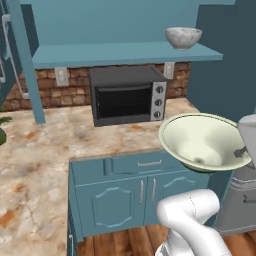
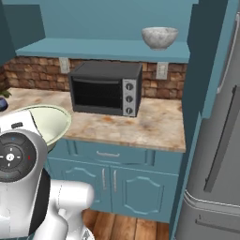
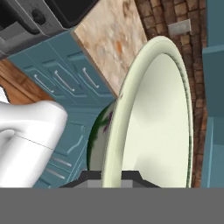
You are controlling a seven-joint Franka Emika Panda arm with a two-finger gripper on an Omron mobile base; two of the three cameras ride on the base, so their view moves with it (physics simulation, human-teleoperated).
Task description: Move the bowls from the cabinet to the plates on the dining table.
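Standing tallest, the teal cabinet [image 1: 125, 20] has its shelf [image 1: 120, 54] spanning the wall above a brick backsplash. Below it the beige marbled tabletop [image 1: 45, 135], blotched rust-orange, carries a dark toaster oven [image 1: 127, 95] against the bricks, over low teal units [image 1: 140, 192] with short silver handles. A grey refrigerator [image 2: 215, 154] stands at the right in the right base view. The pale yellow-green bowl [image 1: 202, 142] is held in the air in front of the tabletop's edge, tilted, its rim pinched by the pincer [image 3: 112, 177], whose fingers are pressed together on either side of the rim in the hand view. The grey-white marbled bowl [image 1: 183, 37] sits upright on the shelf near its right end, well apart from the held bowl.
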